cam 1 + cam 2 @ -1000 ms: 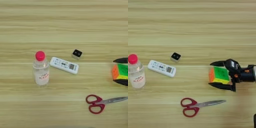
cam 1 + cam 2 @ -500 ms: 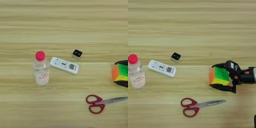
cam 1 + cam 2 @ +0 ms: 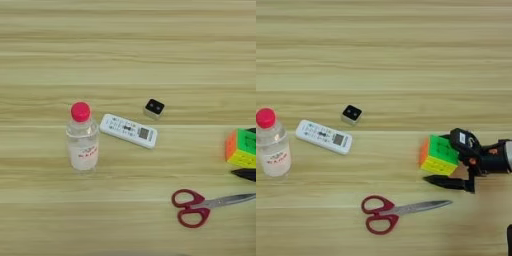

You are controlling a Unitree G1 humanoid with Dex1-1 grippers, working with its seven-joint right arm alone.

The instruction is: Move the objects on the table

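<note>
A multicoloured puzzle cube (image 3: 437, 151) lies on the table (image 3: 384, 60) at the right, showing its green, orange and yellow faces. My right gripper (image 3: 440, 161) comes in from the right edge and stands open around it. One black finger sits along the cube's far side. The other finger (image 3: 448, 182) lies just clear of its near side. A clear bottle with a red cap (image 3: 82, 142) stands upright at the left. Beside it are a slim white remote (image 3: 128, 131) and a tiny white block with a black face (image 3: 154, 107).
Red-handled scissors (image 3: 391, 214) lie on the table just in front of the cube and the near finger, blades pointing right. The silver forearm (image 3: 498, 159) leaves the picture at the right edge.
The open fingers have come lower and turned a little around the cube: the near finger has dropped toward the scissors and a gap now shows. The cube has hardly moved. Bottle, remote, block and scissors are unchanged.
</note>
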